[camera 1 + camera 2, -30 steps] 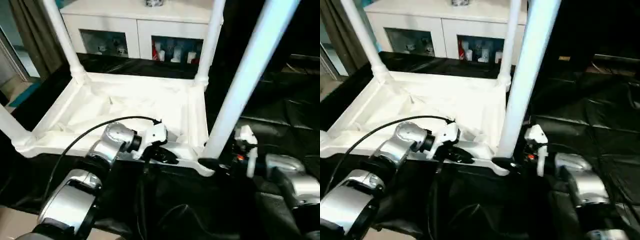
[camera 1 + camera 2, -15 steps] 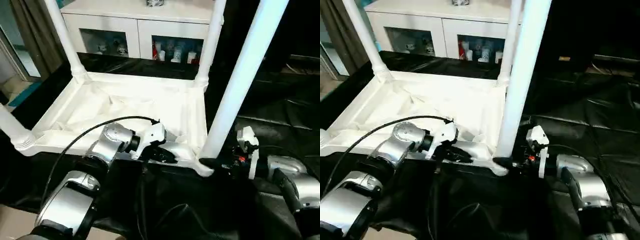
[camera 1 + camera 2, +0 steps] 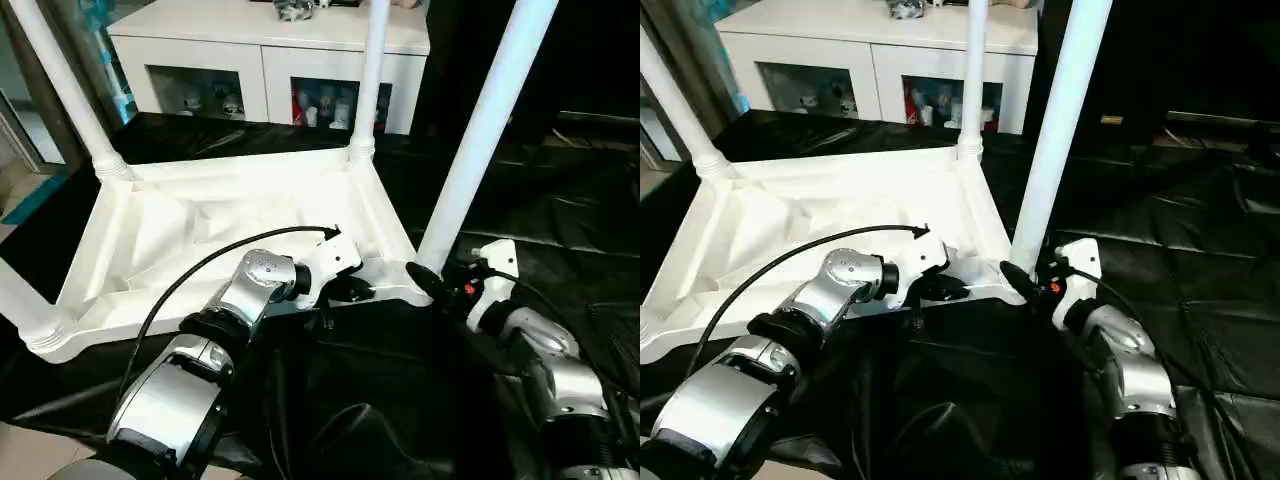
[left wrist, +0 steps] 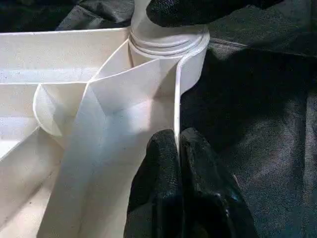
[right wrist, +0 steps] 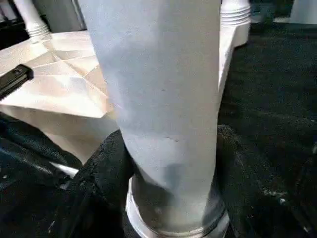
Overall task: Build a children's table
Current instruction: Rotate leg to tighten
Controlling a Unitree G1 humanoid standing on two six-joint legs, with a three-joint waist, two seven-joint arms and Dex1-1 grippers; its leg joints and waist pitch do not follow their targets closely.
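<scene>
Since a second ago your upturned white plastic children's table has swung anticlockwise on the black work table. Your left gripper pinches its rim at 6 o'clock; your right gripper clasps the white tubular leg at 4 o'clock.

My head pair looks forward and down over both forearms, sharing the upturned children's table. My left wrist camera sits close along its fingers at the table's rim. My right wrist camera looks close at the near leg.
</scene>
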